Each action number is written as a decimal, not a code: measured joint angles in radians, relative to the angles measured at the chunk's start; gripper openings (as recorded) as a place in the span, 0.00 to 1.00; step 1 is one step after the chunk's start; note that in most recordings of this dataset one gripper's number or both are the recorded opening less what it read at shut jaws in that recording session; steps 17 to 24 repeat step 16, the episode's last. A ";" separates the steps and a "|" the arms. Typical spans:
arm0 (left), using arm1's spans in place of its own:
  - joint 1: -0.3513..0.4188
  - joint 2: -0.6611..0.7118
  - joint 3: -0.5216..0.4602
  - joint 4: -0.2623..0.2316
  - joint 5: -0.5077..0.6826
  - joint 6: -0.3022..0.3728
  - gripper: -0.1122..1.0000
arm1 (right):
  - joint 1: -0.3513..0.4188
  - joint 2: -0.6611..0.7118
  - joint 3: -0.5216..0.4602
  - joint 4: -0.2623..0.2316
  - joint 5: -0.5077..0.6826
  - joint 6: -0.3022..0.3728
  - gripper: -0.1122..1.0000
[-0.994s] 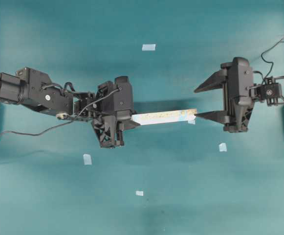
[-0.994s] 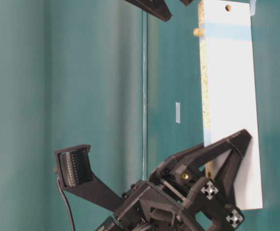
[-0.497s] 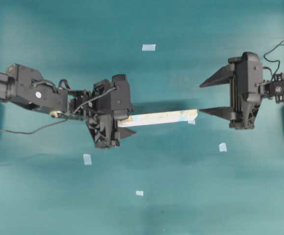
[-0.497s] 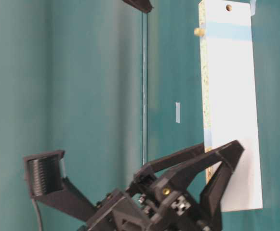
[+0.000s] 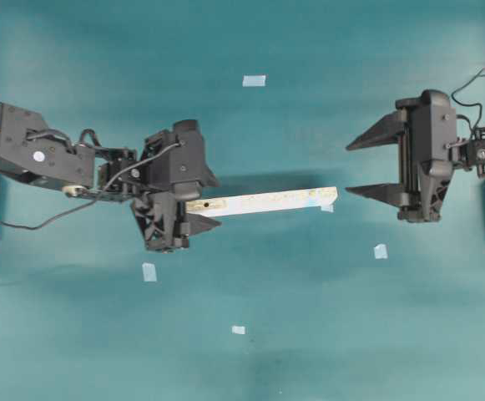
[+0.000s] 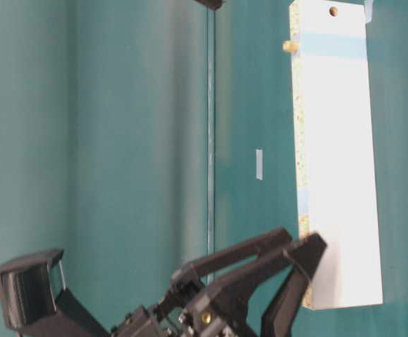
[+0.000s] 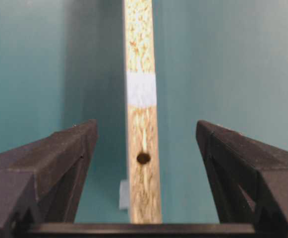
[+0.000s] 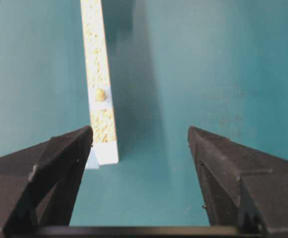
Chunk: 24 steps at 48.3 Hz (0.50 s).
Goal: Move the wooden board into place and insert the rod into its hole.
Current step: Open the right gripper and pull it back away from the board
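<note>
Standing wide, left jaws: the left gripper (image 5: 199,200) is released, one finger on each side of the board's near end and neither one touching it; in the left wrist view bare desk shows on both sides of the wood.
Right jaws: the right gripper (image 5: 361,168) is spread wide and holds nothing, well apart from the board's far end.
Board: the wooden board (image 5: 263,201) stands on its long edge on the desk, running across the middle between the two arms, with the left end at the left jaws.
Board's look: the broad face is smooth and pale, the narrow top edge speckled yellow chipboard, with pale blue bands across it.
Hole: a small dark hole (image 7: 144,158) sits in the top edge near the left end.
Rod: a short cream rod (image 8: 100,94) sticks up from the top edge near the right end.
Desk: the desk (image 5: 309,334) is plain teal all over, with a few small pale tape squares (image 5: 254,81) scattered on it.
Room: dark arm mounts at the desk's left and right edges; nothing else shows.
</note>
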 measured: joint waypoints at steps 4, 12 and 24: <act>0.000 -0.012 0.014 0.000 0.000 0.000 0.80 | 0.017 0.000 0.006 0.000 -0.002 0.000 0.86; 0.000 -0.018 0.026 0.000 0.002 0.000 0.80 | 0.046 0.005 0.021 0.000 -0.002 0.000 0.86; 0.000 -0.018 0.029 0.000 0.002 0.000 0.80 | 0.046 0.018 0.028 0.002 -0.002 0.000 0.86</act>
